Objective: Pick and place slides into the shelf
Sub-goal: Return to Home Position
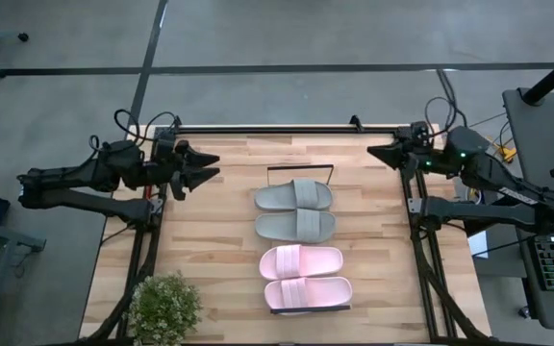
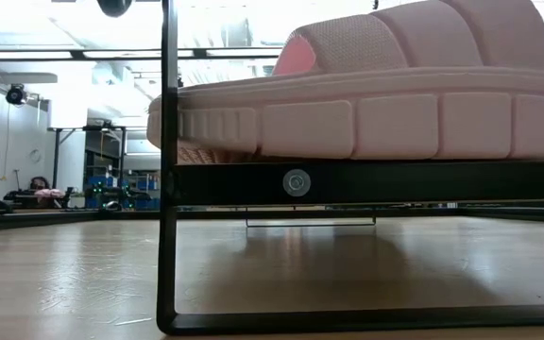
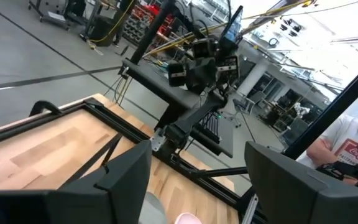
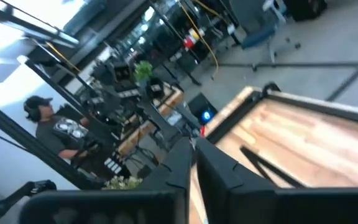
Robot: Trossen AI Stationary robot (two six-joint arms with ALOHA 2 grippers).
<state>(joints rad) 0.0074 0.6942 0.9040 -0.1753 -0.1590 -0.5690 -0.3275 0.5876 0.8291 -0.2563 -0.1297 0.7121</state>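
On the shelf (image 1: 301,167), middle of the table (image 1: 210,250), sit all four slides (image 1: 295,226), grey pair (image 1: 295,197) far, pink pair (image 1: 302,261) near. At the far-left edge the left pincer (image 1: 214,165) gapes wide; far-right, the right pincer (image 1: 371,150) is pinched narrow. I'd retract slow, well clear of the slides.

The plank table (image 1: 219,240) carries a leafy plant (image 1: 164,306) and the shelf (image 1: 300,170), which holds 2 grey slides (image 1: 295,196) and 2 pink slides (image 1: 301,260).

Light: bright, even, from overhead. High view: soft, short shadows beside slides (image 1: 294,196) on tabletop (image 1: 210,240). Low view: strong backlight, ceiling (image 2: 64,28) blown out, shelf frame (image 2: 168,189) near-silhouette, broad shadow beneath. Wrist views: glare from far ceiling lights.
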